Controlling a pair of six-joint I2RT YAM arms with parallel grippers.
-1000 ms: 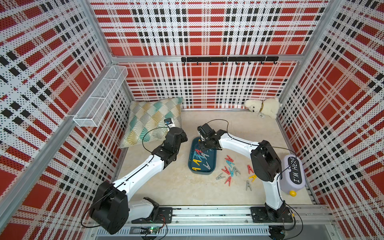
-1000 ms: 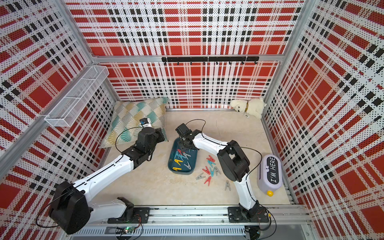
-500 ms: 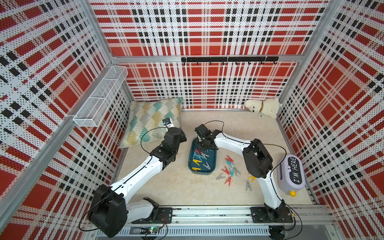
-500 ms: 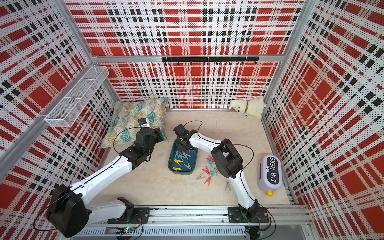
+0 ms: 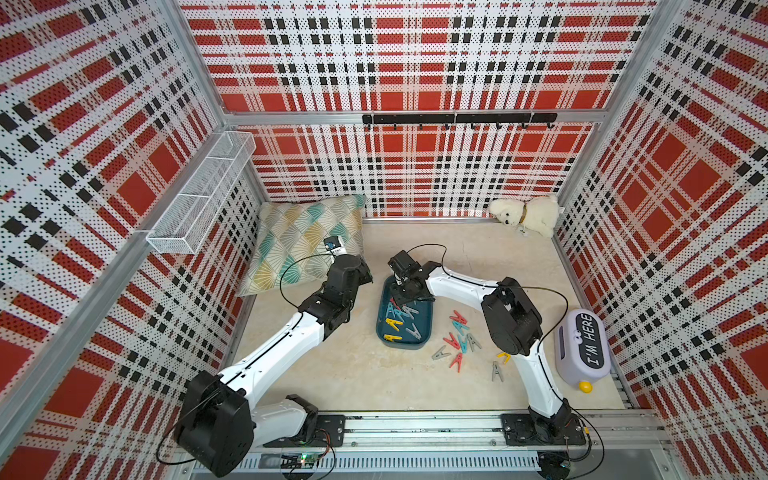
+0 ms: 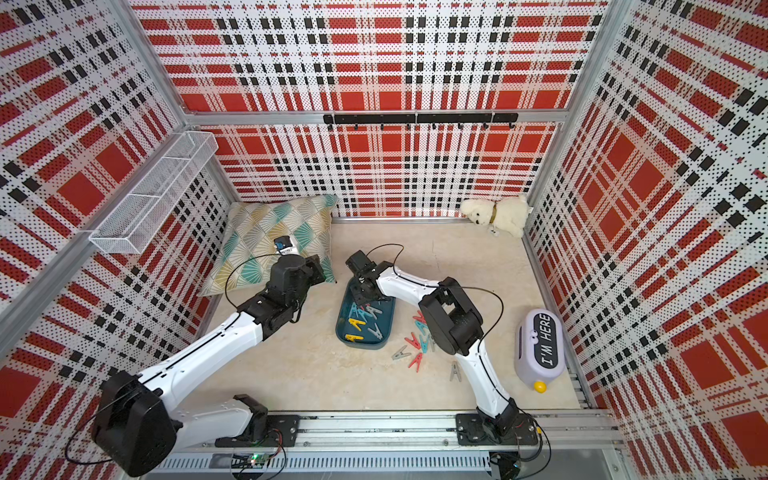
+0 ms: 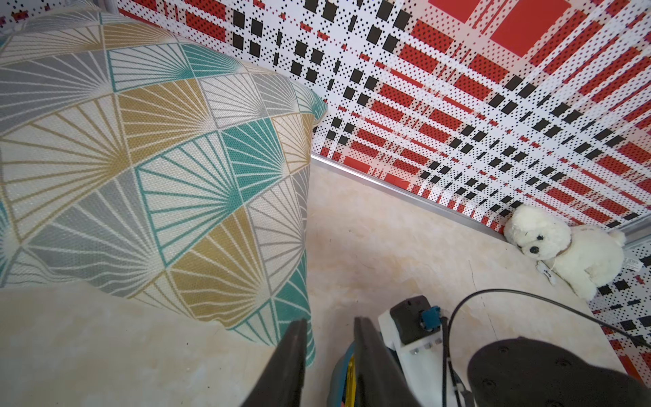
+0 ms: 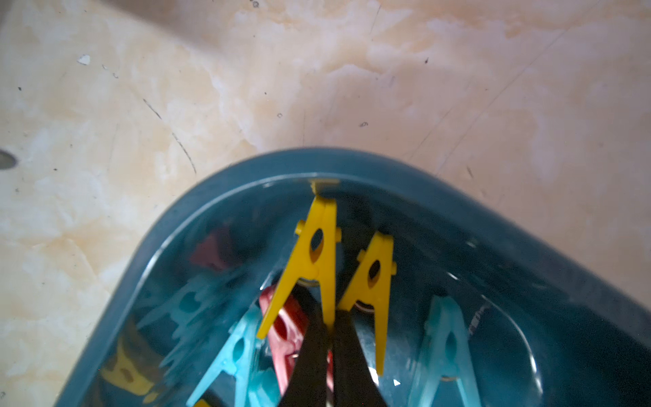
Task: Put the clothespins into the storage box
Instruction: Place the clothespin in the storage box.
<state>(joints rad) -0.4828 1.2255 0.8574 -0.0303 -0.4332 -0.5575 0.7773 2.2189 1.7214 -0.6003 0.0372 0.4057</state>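
Right gripper (image 8: 331, 327), jaws pinched together on a leg of a yellow clothespin (image 8: 315, 260), hangs over the far end of the teal storage box (image 8: 458, 197), which holds several clothespins (image 5: 399, 322), with loose clothespins (image 5: 457, 340) on the floor (image 5: 332, 374) just beside it, while the left gripper (image 7: 328, 320) hovers slightly parted and empty beside the pillow (image 7: 141, 158).

Both top views: taken from high over the front rail (image 5: 415, 428), looking steeply down, far enough to hold the whole floor (image 5: 332, 374), the pillow (image 5: 303, 241), the toy dog (image 5: 528, 214) and the box (image 5: 405, 343); nearly the same picture, shifted a little sideways. Left wrist view: low over the floor, facing past the left gripper (image 7: 329, 322) toward the pillow, back wall (image 7: 458, 88) and toy dog, box edge in frame. Right wrist view: very near, aimed down past the right gripper (image 8: 331, 327) into a rounded corner of the box, a yellow clothespin (image 8: 317, 260) looming large. Shared by all 4: floor and box.
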